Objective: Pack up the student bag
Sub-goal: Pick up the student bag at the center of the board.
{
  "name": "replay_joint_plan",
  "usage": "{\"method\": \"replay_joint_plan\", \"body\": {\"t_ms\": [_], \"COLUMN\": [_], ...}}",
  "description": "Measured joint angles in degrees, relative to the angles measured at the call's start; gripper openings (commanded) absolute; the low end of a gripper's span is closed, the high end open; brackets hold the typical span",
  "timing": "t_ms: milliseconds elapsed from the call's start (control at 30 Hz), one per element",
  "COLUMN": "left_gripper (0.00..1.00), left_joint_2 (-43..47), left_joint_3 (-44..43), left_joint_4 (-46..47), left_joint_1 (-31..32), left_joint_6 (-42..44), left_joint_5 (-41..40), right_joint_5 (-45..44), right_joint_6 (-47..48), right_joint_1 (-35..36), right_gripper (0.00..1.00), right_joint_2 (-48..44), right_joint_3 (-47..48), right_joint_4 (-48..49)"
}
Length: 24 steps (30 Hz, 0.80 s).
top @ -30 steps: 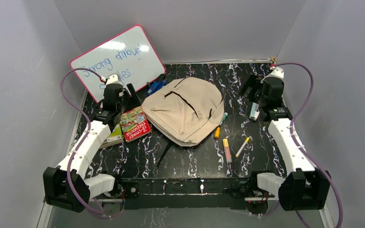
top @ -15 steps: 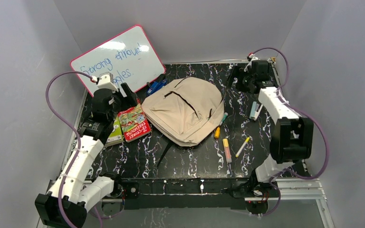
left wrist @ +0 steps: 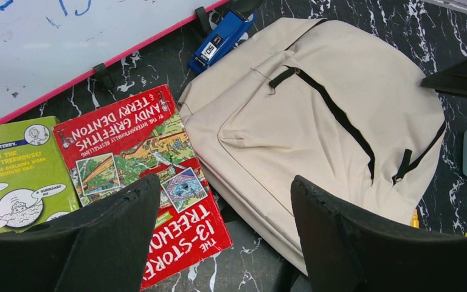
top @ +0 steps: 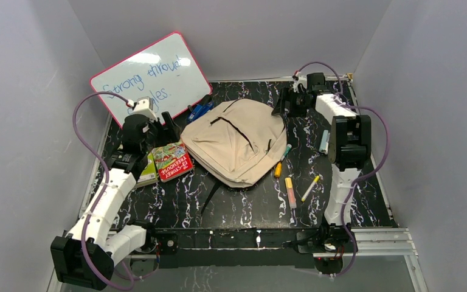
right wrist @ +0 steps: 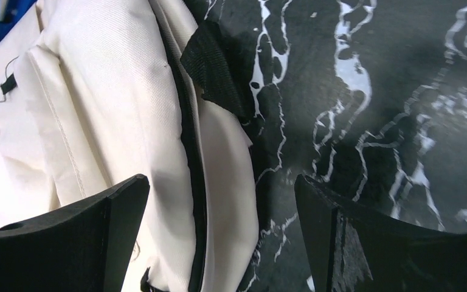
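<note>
The student bag [top: 234, 143] lies flat on the black marbled surface [top: 243, 210], just above the centre of the overhead frame, front face up, with dark zipper lines across its face and a black strap [top: 210, 194] trailing toward the bottom of the frame. The left pincer [left wrist: 222, 185] hovers over the bag's left edge, its jaws spread wide and holding nothing. In its wrist view the gap between the fingers frames a red book [left wrist: 121, 140] titled The 13-Storey Treehouse, which touches the bag's left side. A green book [left wrist: 18, 170] lies just beside it, further left. A blue stapler [left wrist: 222, 39] lies at the bag's upper-left corner, below a pink-framed whiteboard [top: 152, 76] that leans against the wall in the upper left of the frame. The right pincer [right wrist: 219, 179] is at the bag's upper-right corner, its jaws fully apart and empty; one finger is over the beige fabric, the other over bare surface. To the right of the bag lie a teal marker [top: 286, 151], an orange highlighter [top: 278, 170], a longer orange marker [top: 290, 191], a yellow pen [top: 310, 188] and a pale blue item [top: 324, 142] too small to name.
</note>
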State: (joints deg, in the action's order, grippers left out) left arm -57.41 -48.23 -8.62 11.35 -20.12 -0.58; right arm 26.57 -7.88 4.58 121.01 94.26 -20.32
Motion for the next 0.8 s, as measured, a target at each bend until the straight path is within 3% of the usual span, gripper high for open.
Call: {"method": "replay_joint_plan", "body": {"t_ms": [200,300,400,567,800], "left_gripper": [0.76,0.76,0.76,0.76,0.76], "left_joint_2": [-0.4,-0.9,-1.6,-2.3,-2.3], "left_joint_3": [0.0,0.0,0.0,0.0,0.0], "left_joint_4": [0.0,0.0,0.0,0.0,-0.2], "left_joint_1": [-1.3,-1.8,-1.9,-2.2,-2.6], "left_joint_6": [-0.1,-0.2,-0.4,-0.5,-0.4], "left_joint_5": [2.6,3.2,3.9,4.9,5.1], "right_joint_5": [6.4,8.6,9.8,11.7,14.6], "right_joint_6": [1.7,2.1,2.3,2.6,1.5], "right_joint_1": [0.9,1.9,2.5,2.7,2.2], "right_gripper": [0.99,0.93,0.83,0.51,0.24], "right_joint_2": [5.8,6.9,7.0,8.4,9.3], "right_joint_3": [2.7,2.8,2.8,3.2,3.3], "right_joint_4": [-1.8,-2.0,-2.1,-1.7,-0.4]}}
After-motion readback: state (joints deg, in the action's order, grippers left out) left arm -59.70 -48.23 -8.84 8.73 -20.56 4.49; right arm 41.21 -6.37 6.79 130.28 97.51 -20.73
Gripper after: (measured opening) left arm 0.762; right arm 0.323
